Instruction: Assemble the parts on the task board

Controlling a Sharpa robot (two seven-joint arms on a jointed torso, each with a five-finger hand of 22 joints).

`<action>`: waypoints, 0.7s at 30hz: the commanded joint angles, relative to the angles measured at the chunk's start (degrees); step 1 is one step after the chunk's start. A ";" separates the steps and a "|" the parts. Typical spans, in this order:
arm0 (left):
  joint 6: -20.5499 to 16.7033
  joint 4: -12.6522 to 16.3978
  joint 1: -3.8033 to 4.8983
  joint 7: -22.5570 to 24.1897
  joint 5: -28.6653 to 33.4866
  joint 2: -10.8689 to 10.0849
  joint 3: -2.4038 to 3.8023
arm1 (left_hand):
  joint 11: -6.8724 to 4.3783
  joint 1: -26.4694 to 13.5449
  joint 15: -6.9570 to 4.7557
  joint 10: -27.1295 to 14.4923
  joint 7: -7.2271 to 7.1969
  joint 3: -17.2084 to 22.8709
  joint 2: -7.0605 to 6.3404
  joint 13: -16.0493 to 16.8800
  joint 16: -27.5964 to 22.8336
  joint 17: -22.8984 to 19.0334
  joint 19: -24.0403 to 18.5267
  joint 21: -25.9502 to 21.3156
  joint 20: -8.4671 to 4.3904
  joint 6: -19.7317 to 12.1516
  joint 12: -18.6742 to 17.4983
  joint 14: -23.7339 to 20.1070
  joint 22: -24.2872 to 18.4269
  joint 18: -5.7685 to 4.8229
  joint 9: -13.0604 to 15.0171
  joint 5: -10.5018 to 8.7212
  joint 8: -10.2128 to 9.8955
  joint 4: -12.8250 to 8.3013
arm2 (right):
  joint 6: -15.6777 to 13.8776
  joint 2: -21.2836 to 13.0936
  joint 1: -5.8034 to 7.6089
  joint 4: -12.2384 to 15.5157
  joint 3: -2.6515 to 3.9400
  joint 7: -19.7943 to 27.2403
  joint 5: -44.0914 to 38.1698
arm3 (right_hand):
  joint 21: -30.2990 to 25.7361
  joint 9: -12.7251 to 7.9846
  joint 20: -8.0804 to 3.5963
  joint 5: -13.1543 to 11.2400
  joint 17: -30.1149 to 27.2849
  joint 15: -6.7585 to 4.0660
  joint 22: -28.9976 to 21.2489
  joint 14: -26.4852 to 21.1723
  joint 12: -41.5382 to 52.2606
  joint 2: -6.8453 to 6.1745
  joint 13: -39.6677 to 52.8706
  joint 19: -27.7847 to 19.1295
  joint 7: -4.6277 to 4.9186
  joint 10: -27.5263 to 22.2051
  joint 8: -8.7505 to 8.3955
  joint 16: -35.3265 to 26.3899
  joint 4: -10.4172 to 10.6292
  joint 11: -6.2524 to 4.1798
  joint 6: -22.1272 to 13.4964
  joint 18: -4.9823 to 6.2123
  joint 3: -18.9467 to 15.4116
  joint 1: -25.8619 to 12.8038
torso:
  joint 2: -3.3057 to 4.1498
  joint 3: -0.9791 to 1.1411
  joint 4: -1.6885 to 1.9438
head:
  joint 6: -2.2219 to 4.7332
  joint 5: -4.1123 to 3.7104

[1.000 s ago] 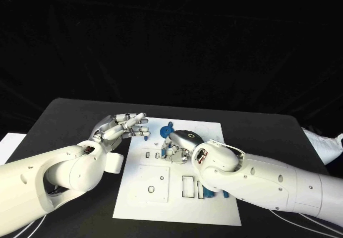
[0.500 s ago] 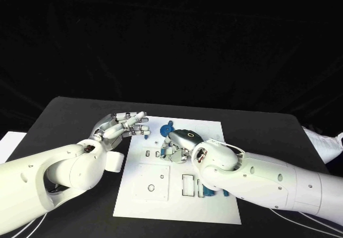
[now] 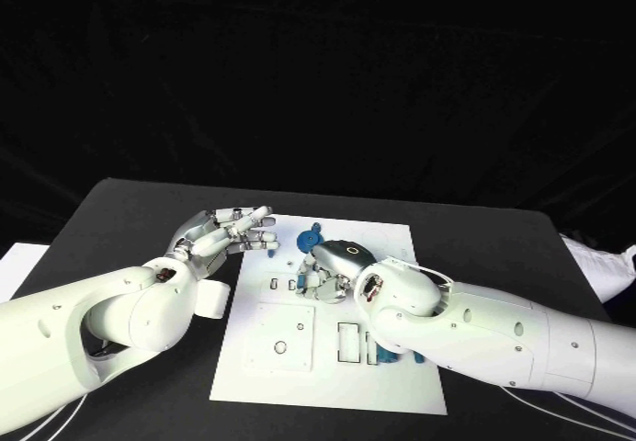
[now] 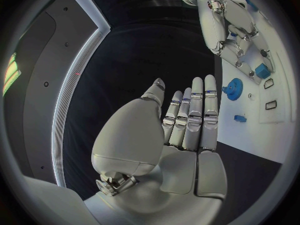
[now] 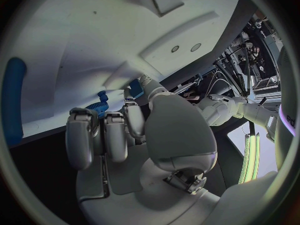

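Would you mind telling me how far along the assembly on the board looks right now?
Early, it seems. The task board still shows empty cutouts, and a blue gear and a small blue piece lie loose. The right hand works on the board's middle; whether it holds anything is unclear. The left hand hovers open.

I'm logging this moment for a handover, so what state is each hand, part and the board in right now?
left hand: open, fingers straight, holding nothing, beside the board's edge.
right hand: fingers curled down on the board; whether it grips a part is hidden.
blue gear: lying on the board, untouched.
task board: flat on the table.
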 commanded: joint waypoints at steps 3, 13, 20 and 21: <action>1.23 0.11 0.03 0.09 0.08 0.08 0.03 | 0.02 0.35 0.49 -0.42 0.22 -0.01 -0.16 -0.06 -0.29 0.07 -0.19 0.35 0.30 -0.29 -0.29 0.00 -0.04 0.54 -0.06 -0.21 -0.27 -0.32 | 0.80 -0.07 -0.44 -0.15 -0.38 -1.57 -0.50 | -0.50 -0.51 0.96 -0.54 10.03 0.81 1.26 4.97 -2.70 -1.36 1.54 0.03 0.62 -1.62 -0.33 -0.17 0.62 0.42 -2.61 -0.65 -1.48 -0.81 | 0.02 0.04 -0.02 | 0.09 -0.04; 1.60 -0.36 0.03 -0.70 -0.28 0.22 0.03 | -0.19 0.07 -0.03 -0.66 0.09 0.01 -0.06 -0.05 0.66 1.27 1.57 1.91 -0.14 -0.49 -0.26 2.05 0.65 0.68 -0.04 -0.20 -0.23 -0.83 | -10.19 -1.79 -0.82 3.08 -0.17 1.01 -0.49 | -0.74 -0.69 1.56 -0.02 10.59 1.34 0.86 5.07 -2.79 -2.59 1.14 -0.13 1.16 -1.93 -0.03 0.13 3.77 0.98 -4.67 -0.55 -5.04 -0.87 | 0.06 0.17 0.00 | 0.05 -0.06; 3.37 -1.62 0.04 -5.88 -5.10 0.52 0.03 | -2.76 -0.94 -3.31 5.53 -1.66 -0.10 -0.06 1.08 10.77 8.58 9.38 10.88 -3.25 0.85 2.04 12.03 5.34 0.69 0.12 -0.18 0.15 -1.24 | -15.36 -5.81 -0.51 5.77 1.23 15.99 11.23 | -1.36 -0.80 2.04 0.68 9.96 1.83 -0.26 4.86 -3.20 -2.17 0.50 -0.64 1.76 -2.50 0.00 -0.35 10.12 1.53 -6.65 -0.32 -9.47 1.00 | -0.49 0.32 -0.37 | 0.16 0.28; 4.21 -1.85 0.04 -7.58 -6.36 0.56 0.03 | -3.36 -0.92 -3.93 7.85 -2.04 0.12 0.06 1.61 13.17 10.31 10.47 12.61 -3.84 1.71 3.01 13.63 6.32 0.75 0.24 -0.23 0.50 -1.22 | -15.28 -6.70 -0.28 6.14 1.41 18.87 14.52 | -1.64 -0.72 2.04 0.81 9.63 1.82 -0.74 4.76 -3.69 -1.67 0.18 -0.89 1.73 -2.85 0.06 -0.60 10.02 1.49 -6.47 -0.22 -9.47 1.61 | -0.60 0.42 -0.43 | 0.18 0.47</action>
